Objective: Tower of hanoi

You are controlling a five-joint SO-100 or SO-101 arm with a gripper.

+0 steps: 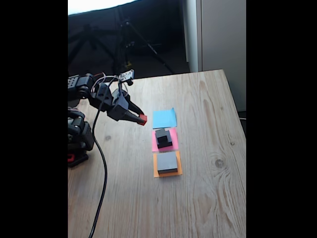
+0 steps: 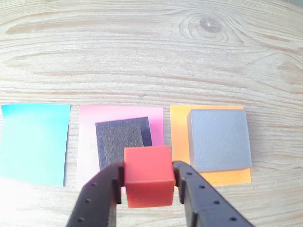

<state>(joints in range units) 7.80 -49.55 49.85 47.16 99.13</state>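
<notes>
Red cube (image 2: pixel 148 176) pinched between the two fingers of the claw (image 1: pixel 142 119), held in the air above the wooden table (image 1: pixel 208 198), left of the paper squares in the fixed view. Small black cube (image 1: pixel 163 136) stacked on medium black block (image 2: pixel 146 130), on pink paper (image 2: pixel 87 142). Grey block (image 2: pixel 218 138) on orange paper (image 2: pixel 179 132). Blue paper (image 2: pixel 33 142) bare

We see a black arm (image 1: pixel 81 126) of blocky motor housings, with thin red and white wires looping over its upper joints and a black cable (image 1: pixel 101 183) trailing from it across the table. Its gripper (image 2: pixel 148 182) has two matt black fingers (image 2: pixel 97 198), each dotted with a row of small round holes.
</notes>
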